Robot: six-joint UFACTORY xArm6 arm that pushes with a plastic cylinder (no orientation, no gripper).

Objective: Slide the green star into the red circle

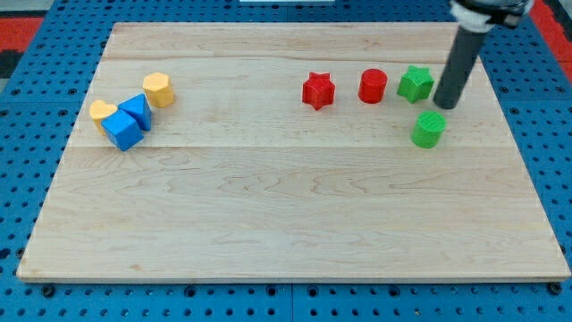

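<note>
Fingers absent: my tip (444, 106), holding nothing, sits just right of the green star block (416, 84); push straight left toward the red circle block (373, 87).

Pale wood board (268, 215), blocks matt plastic.
Rod matt dark down to my tip (444, 105); green star (415, 84) at its left is dull, unglossed.
</note>
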